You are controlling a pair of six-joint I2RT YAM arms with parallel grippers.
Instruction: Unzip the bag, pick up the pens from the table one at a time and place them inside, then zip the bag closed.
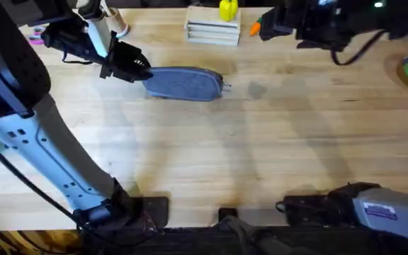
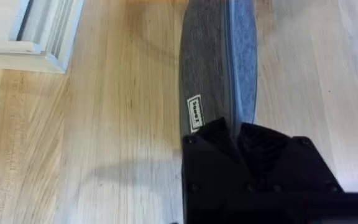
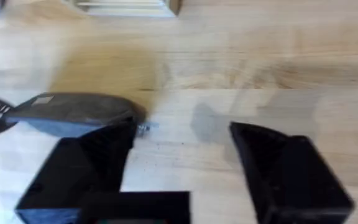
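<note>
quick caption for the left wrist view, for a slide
Left gripper shut on the end of the grey-blue bag lying on the table.

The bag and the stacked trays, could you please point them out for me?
bag (image 1: 184, 83), overhead view, middle of its fabric side.
trays (image 1: 212, 32), overhead view, front edge of the stack.

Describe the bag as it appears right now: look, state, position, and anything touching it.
The bag is a long grey-blue fabric pouch lying flat on the table, lengthwise across the overhead view. A small white label sits on its side, and its metal pull juts from the end toward the right arm's side. The zipper looks closed. The left gripper pinches the opposite end with its fingers shut. The open right gripper is apart from it.
</note>
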